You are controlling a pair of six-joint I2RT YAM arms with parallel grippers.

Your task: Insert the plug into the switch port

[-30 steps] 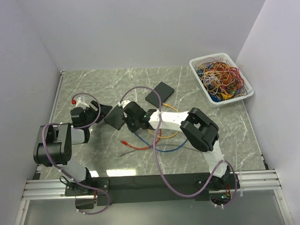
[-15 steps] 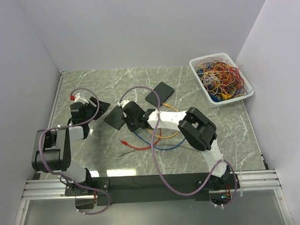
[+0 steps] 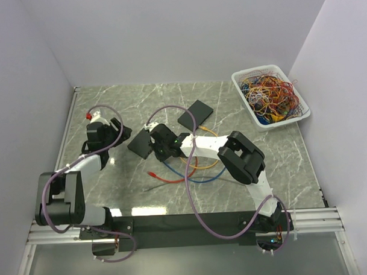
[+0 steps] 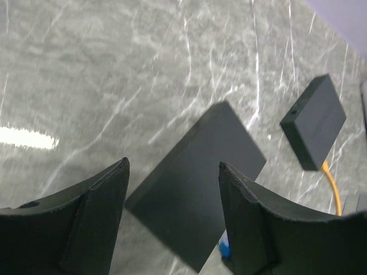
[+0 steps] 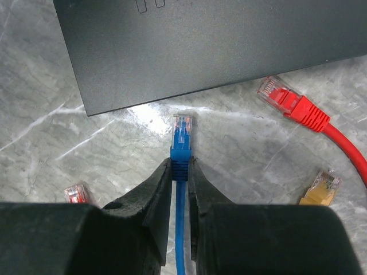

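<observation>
Your right pincer [image 5: 180, 167] clamped on the blue plug [image 5: 182, 136], tip just short of the switch [image 5: 229, 40] edge, your left pincer [image 4: 172, 175] wide, empty, beside the switch

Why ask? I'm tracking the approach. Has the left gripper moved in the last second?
Yes. In the top view the left gripper has shifted slightly to the left, ending left of the black switch.
</observation>
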